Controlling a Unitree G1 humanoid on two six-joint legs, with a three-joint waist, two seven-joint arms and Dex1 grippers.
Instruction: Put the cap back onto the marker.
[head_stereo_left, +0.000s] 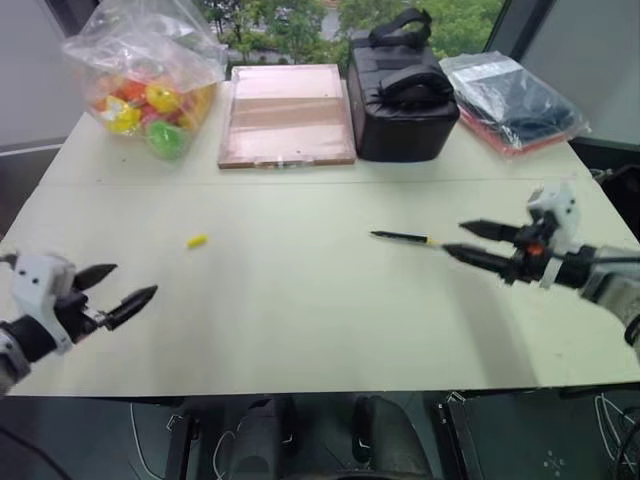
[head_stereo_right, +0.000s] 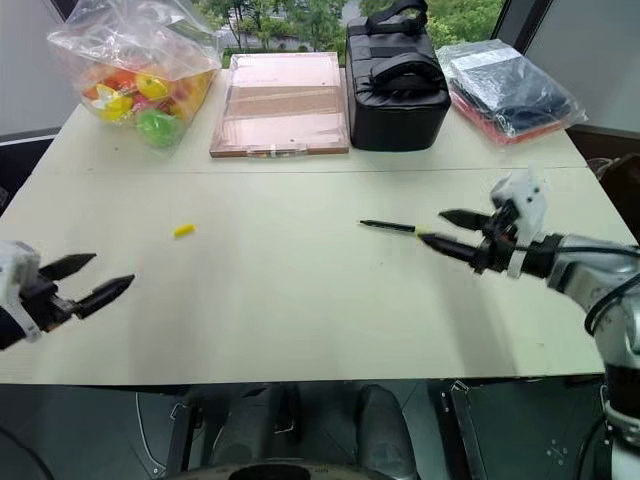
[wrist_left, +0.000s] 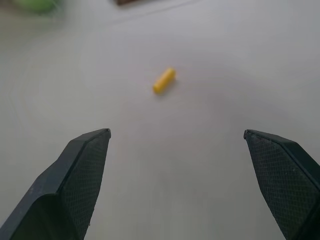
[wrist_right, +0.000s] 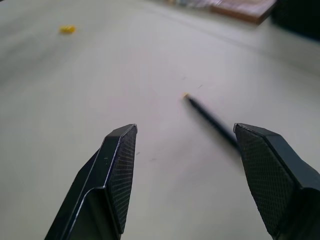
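The cap is a tiny yellow cylinder lying on the pale table, left of centre. My left gripper hovers open near the front left edge, a short way in front of and to the left of the cap, with nothing between its fingers. The marker is thin and black with a yellow band near its right end. It lies flat right of centre. My right gripper is open and points left at the marker, whose banded end reaches close to one fingertip; nothing is gripped.
Along the far edge stand a clear bag of coloured toy balls, a flat pink box, a black case and a plastic-wrapped dark bundle. The table's front edge runs just below both grippers.
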